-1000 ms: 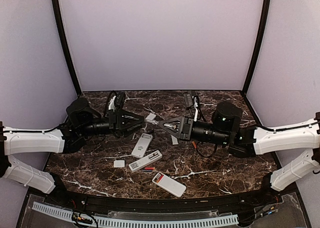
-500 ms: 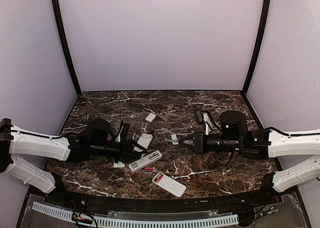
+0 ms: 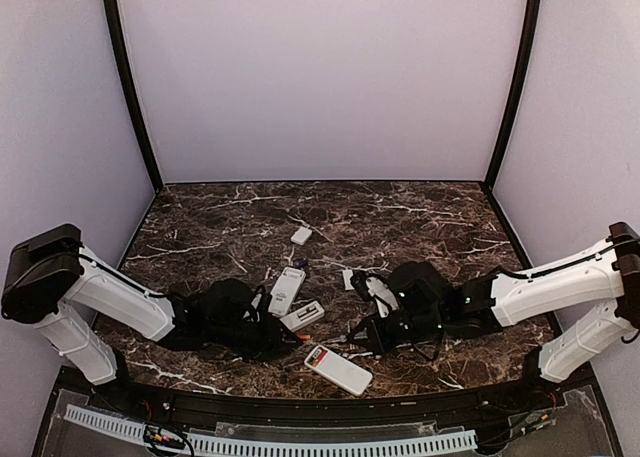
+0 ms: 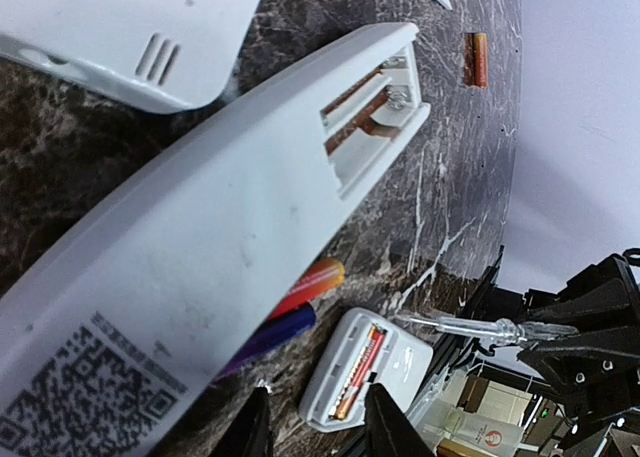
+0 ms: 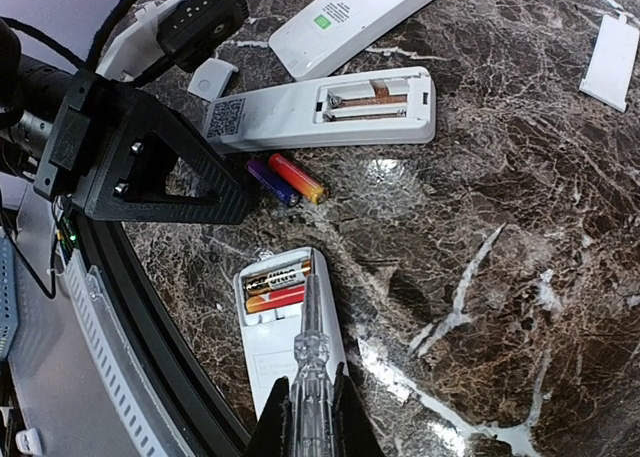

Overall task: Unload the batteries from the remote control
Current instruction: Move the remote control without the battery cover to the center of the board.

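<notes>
The right end effector point(image 5: 308, 389) is clamped on a clear-handled screwdriver point(image 5: 303, 327), whose tip sits at the open compartment of the near remote point(image 5: 268, 367). Two batteries point(image 5: 275, 285) lie side by side in that compartment. Just beyond it on the table point(image 3: 420, 217), an orange-red battery point(image 5: 297, 178) and a purple battery point(image 5: 266, 180) lie loose and touching. They rest against the near side of the middle remote point(image 5: 290, 115), whose compartment is open with no cells in it. The left end effector point(image 4: 317, 402) hovers low at the left of that remote with its jaws apart and nothing between them. A third remote point(image 5: 350, 12) lies farther back, and a white cover point(image 5: 610, 62) lies to the right.
</notes>
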Controlling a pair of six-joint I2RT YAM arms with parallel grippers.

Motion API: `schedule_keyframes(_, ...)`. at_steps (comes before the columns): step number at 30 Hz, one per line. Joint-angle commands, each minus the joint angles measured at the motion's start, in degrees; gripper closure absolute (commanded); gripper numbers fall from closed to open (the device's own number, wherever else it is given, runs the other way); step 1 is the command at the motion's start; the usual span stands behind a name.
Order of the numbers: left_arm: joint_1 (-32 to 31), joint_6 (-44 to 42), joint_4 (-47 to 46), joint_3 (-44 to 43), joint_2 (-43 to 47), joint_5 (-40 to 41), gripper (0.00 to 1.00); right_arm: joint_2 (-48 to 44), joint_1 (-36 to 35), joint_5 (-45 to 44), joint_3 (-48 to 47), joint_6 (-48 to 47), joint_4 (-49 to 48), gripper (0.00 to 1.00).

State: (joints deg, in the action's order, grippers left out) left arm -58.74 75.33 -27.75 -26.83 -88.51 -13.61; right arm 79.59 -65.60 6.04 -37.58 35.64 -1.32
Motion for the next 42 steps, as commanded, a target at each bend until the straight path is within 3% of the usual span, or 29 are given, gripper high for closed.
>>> schedule_keyframes(1, -1.18, 3.48, -4.42, -0.62, -3.64, 0.6, 0.69, 1.24, -1.21, -2.48, -1.75, -1.33, -0.7, 1.0)
schedule_keyframes(15, -3.11, 3.14, 1.64, -4.62, -4.27, -0.35, 0.69, 0.02, -1.73, -3.22, -0.24, -1.44, -0.13, 1.0)
schedule_keyframes(22, -5.18, 3.57, 8.19, -6.7, -0.92, 0.74, 0.63, 0.14, -1.88, -5.3, -1.72, -0.12, 0.72, 1.0)
schedule_keyframes(31, -7.87, 7.72, 8.5, -8.26, -2.3, 1.82, 0.47, -2.37, -1.79, -10.15, -3.61, -0.6, 2.65, 1.0)
schedule_keyframes(42, -7.58, 8.28, 2.95, -8.87, -6.68, 3.98, 0.44, -7.14, -1.85, -11.73, -1.75, 1.28, 4.41, 1.0)
